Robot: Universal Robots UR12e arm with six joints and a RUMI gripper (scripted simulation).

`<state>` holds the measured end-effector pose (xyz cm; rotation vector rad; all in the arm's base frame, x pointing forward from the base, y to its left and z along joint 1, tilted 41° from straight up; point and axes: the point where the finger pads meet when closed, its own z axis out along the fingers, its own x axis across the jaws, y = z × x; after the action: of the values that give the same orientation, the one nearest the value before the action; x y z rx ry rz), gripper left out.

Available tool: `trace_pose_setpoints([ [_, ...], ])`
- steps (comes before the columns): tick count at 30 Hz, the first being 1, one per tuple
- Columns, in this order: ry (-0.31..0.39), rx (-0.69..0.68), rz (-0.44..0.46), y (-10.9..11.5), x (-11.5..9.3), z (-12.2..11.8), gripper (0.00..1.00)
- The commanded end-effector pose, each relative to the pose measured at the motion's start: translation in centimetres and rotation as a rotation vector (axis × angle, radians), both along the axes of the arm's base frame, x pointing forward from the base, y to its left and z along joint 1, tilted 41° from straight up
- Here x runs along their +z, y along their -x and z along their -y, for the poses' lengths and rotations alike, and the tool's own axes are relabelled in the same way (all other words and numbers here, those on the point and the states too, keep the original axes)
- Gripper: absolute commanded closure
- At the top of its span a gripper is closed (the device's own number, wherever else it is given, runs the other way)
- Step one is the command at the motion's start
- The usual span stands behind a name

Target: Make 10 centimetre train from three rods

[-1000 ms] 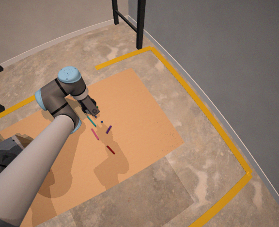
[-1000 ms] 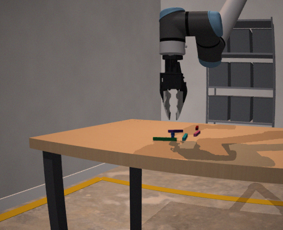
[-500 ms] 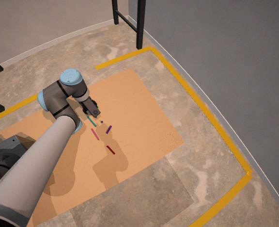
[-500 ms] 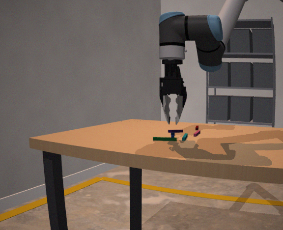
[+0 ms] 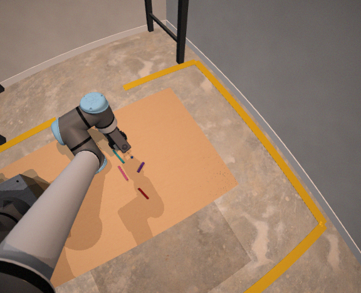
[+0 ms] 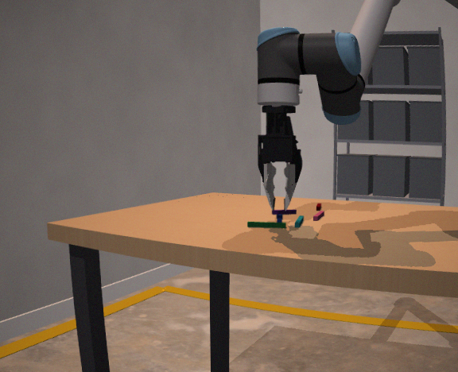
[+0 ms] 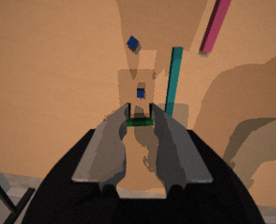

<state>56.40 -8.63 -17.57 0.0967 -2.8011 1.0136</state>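
My gripper [image 7: 140, 103] hangs fingers down, low over the table, with its fingers a narrow gap apart and nothing between them. In the wrist view a green rod [image 7: 140, 123] lies crosswise just under the fingertips. A blue cube [image 7: 141, 93] lies just beyond it and a second blue cube [image 7: 132, 43] farther off. A turquoise rod [image 7: 173, 80] lies to the right and a pink rod [image 7: 215, 26] past it. From the side, the gripper [image 6: 279, 207] is above the green rod [image 6: 266, 225], near the purple rod [image 6: 284, 211].
From above, the arm hides the green rod. The turquoise rod [image 5: 118, 156], a blue cube [image 5: 131, 156], the purple rod [image 5: 140, 166], the pink rod [image 5: 123, 173] and a red rod [image 5: 143, 193] lie apart on the table.
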Motion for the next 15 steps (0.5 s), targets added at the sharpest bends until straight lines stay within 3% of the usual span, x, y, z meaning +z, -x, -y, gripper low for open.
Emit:
trace_pose_setpoints([
  [1,0.001,0.0,-0.003,0.41,-0.59,0.54,0.86],
  [15,0.001,0.0,-0.002,0.38,-0.95,0.84,0.86],
])
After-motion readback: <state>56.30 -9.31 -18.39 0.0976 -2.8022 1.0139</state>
